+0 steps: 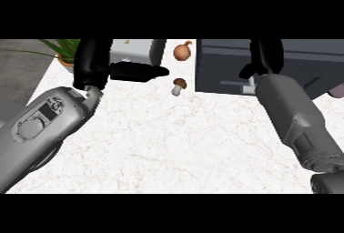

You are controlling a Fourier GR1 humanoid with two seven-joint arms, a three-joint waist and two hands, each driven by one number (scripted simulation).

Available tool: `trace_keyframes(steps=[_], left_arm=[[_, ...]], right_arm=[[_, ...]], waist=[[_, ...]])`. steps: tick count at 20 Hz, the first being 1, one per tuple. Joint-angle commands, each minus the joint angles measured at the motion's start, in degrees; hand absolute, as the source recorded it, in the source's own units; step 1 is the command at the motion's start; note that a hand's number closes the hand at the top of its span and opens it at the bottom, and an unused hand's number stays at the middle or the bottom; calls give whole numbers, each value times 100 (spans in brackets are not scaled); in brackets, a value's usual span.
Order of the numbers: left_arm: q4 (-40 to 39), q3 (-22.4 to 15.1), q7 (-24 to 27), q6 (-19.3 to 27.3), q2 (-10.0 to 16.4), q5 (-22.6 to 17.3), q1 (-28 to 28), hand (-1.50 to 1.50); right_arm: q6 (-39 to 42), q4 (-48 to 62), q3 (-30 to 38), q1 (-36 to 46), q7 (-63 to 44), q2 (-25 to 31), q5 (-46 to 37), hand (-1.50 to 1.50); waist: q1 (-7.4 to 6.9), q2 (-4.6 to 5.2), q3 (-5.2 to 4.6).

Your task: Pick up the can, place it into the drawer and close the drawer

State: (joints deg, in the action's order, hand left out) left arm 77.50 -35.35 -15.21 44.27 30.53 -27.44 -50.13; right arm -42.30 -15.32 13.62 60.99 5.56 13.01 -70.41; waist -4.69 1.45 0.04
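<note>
Your right hand (266,59) sits over the dark drawer (222,68) at the counter's (174,145) far edge; you can't tell its grip, and the can is hidden. Your left hand (93,63) rests far left, fingers straight.

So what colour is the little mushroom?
The mushroom has a brown cap and whitish stem; head view.

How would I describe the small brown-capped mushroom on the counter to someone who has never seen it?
Find the dark grey drawer unit at the back right of the white marbled counter. Just off its left edge stands a small mushroom with a brown cap and a pale stem. Its only close neighbour, a rounder all-brown bulb farther back, has no pale stem.
</note>
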Motion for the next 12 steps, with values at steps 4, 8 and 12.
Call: trace_keyframes(steps=[4,8,12], left_arm=[[209,69,206,-62,8,60,430,-150],[285,133,144,-83,81,51,436,-150],[126,226,280,-167,25,32,523,-150]], right_arm=[[143,42,497,519,558,-164,607,-150],[323,-80,977,617,1041,-384,1214,-150],[487,-204,1371,777,1433,-659,1709,-150]], waist=[[-70,30,15],[-129,33,25],[-22,24,19]])
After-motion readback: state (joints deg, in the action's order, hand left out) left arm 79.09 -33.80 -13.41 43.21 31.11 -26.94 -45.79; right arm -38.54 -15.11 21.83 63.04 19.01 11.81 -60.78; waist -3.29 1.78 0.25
